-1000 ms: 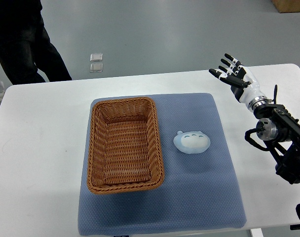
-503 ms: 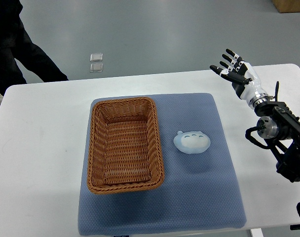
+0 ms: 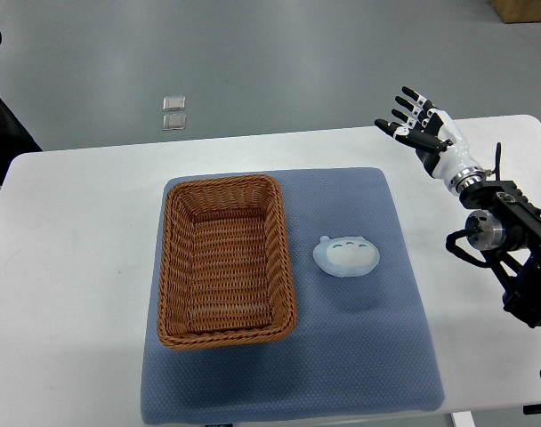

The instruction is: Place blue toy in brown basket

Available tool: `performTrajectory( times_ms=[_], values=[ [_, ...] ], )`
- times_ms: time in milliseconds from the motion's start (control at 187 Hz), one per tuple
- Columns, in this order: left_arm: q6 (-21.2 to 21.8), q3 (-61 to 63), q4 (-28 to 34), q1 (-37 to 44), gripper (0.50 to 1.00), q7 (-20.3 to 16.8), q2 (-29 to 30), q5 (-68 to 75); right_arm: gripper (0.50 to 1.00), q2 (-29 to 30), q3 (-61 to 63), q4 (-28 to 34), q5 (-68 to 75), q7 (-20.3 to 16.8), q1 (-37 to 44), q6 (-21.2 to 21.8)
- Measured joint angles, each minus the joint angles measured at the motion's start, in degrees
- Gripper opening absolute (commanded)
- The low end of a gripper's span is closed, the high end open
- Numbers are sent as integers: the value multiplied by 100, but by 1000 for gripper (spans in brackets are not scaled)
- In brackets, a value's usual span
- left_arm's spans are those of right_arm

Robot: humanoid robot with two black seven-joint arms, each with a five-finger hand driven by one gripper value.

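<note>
Toy-wise, we see the blue toy [image 3: 346, 256] at 3 o'clock of the brown basket [image 3: 224, 259], nothing between; right hand [image 3: 423, 131] has fingers spread, empty, at 1 o'clock.

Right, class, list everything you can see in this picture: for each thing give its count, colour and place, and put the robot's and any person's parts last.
Table: one, white, fills most of the view.
Mat: one, blue-grey, centred on the table.
Basket: one, brown wicker, on the mat's left half, empty.
Toy: one, pale blue, on the mat just right of the basket, apart from it.
Clear packets: two, transparent, on the grey floor beyond the table.
Box: one, brown, top right corner.
Right hand: one, black and white, fingers spread, above the table's far right edge.
Person: dark clothing, upper left edge.
</note>
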Motion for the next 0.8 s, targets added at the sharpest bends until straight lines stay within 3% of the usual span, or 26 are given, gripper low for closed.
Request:
performTrajectory(
  times_ms=[187, 481, 802],
  values=[
    [0, 0, 7, 0, 1000, -1, 0, 0, 926, -588, -807, 294, -692, 12, 189, 435],
    [4, 0, 9, 0, 1000, 0, 0, 0, 926, -1907, -2193, 1274, -1736, 255, 765, 1246],
    [2, 0, -6, 1, 1000, 0, 0, 0, 924, -2691, -2986, 2310, -2532, 369, 1047, 1822]
  ],
)
